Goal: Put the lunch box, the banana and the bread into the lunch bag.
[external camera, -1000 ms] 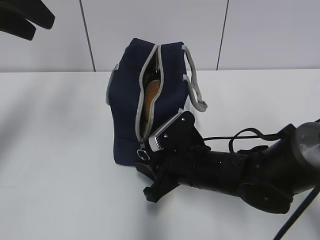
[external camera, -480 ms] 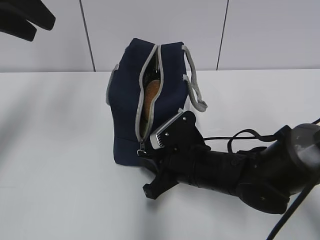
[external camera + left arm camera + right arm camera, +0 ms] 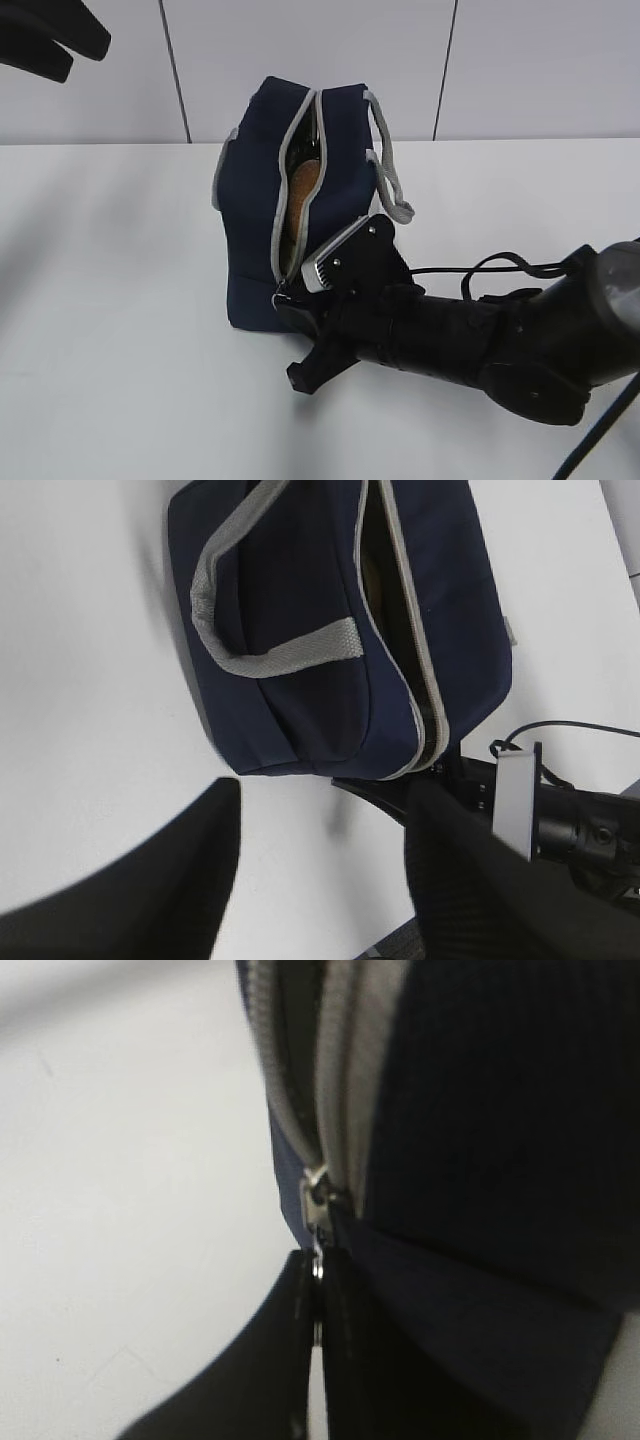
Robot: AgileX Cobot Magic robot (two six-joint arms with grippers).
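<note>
1. Exterior view: one lunch bag (image 3: pixel 290 210) stands on the white table (image 3: pixel 110 300), navy with grey trim. Its zipper (image 3: pixel 281 235) is open down the near face. Through the gap one golden-brown patch shows, which looks like the bread (image 3: pixel 302 180); the lunch box and the banana cannot be made out from here. Two grey strap handles (image 3: pixel 392 180) hang at the bag's sides, one on the right and one on the left. The right gripper (image 3: pixel 285 300) lies low on the table, its tip at the bottom end of the zipper. The left arm (image 3: pixel 45 35) shows only as a dark shape in the upper left corner, well apart from the bag.

2. Left wrist view: the one bag is seen from above, with one strap handle looped across its side and the zipper gap running along the top. The left gripper (image 3: pixel 320 880) hovers above the table beside the bag with its two fingers (image 3: pixel 130 890) spread apart and nothing between them.

3. Right wrist view: the right gripper's two fingers are pressed together on the ring pull (image 3: pixel 318 1260) that hangs below the zipper slider (image 3: pixel 314 1200), pinching it. One slider and one pull are visible.
</note>
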